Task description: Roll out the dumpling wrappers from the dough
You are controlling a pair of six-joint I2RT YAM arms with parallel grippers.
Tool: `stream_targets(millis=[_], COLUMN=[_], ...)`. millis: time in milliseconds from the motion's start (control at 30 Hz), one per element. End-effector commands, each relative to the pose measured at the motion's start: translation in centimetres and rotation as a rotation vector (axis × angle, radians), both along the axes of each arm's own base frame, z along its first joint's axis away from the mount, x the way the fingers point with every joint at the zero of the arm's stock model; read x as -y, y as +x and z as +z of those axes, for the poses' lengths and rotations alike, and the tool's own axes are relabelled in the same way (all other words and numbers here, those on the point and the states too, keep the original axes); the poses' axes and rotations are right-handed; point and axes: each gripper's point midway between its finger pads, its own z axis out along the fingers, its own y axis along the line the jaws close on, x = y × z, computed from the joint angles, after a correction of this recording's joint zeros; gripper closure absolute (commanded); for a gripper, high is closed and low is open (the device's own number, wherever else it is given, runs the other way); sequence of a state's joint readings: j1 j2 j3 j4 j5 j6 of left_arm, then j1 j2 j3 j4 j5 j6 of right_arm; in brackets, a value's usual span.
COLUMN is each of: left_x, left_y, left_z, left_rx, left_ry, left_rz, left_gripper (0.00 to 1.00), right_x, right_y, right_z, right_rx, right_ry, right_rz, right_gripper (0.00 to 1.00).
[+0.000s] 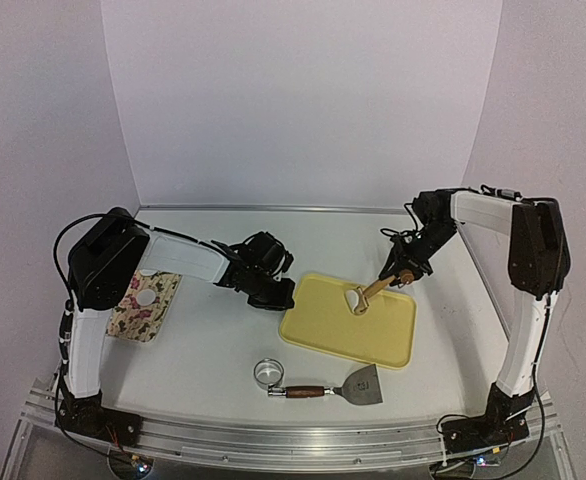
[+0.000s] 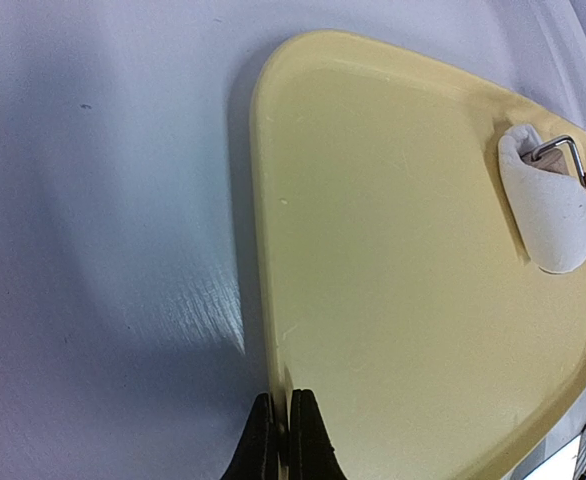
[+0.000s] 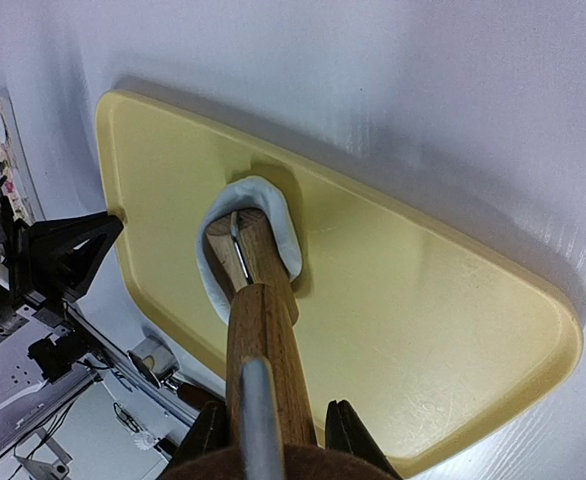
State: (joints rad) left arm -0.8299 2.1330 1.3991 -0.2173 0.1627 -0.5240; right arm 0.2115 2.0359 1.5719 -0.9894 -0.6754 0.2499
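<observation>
A white piece of dough (image 1: 356, 296) sits on the yellow tray (image 1: 373, 335) and curls up around the head of a wooden roller (image 1: 378, 287). My right gripper (image 1: 405, 272) is shut on the roller's handle (image 3: 263, 340), and the dough (image 3: 273, 215) wraps around the roller's end. My left gripper (image 1: 276, 296) is shut on the tray's left rim (image 2: 269, 330), with a finger on each side. The dough (image 2: 548, 205) lies at the tray's far right in the left wrist view. Two small white round wrappers (image 1: 145, 297) lie on a floral mat (image 1: 158, 315) at the left.
A shiny metal ring cutter (image 1: 269, 373) and a wooden-handled metal scraper (image 1: 361, 385) lie on the table in front of the tray. White walls close the back and both sides. The left arm reaches across the floral mat.
</observation>
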Motion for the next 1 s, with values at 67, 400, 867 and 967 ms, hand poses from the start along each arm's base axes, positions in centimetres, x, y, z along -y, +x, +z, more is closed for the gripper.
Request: stream_targets(millis=[67,400,867,967], left_x=[-8.1,-8.3,-8.6,-8.6], left_y=[0.2,0.3,0.3,0.2], left_z=[-3.3,-3.3,-3.2,-3.2], left_rx=[-0.096,-0.095,-0.096,-0.098], left_ry=[0.255,0.252,0.25,0.249], left_rz=[0.121,0.126,0.138,0.138], left_gripper=[1.0,1.0,1.0,1.0], right_x=[14.8,16.5,17.8,18.1], right_y=[-3.2,-3.6,-5.3,-5.9], right_z=[-9.2,-8.9,-8.9,-8.9], right_rx=[-0.14,-0.147,-0.174,-0.183], right_ry=[-0.734,-0.737,-0.746,-0.745], right_rz=[-0.006,-0.039,-0.057,-0.061], right_gripper=[1.0,1.0,1.0,1.0])
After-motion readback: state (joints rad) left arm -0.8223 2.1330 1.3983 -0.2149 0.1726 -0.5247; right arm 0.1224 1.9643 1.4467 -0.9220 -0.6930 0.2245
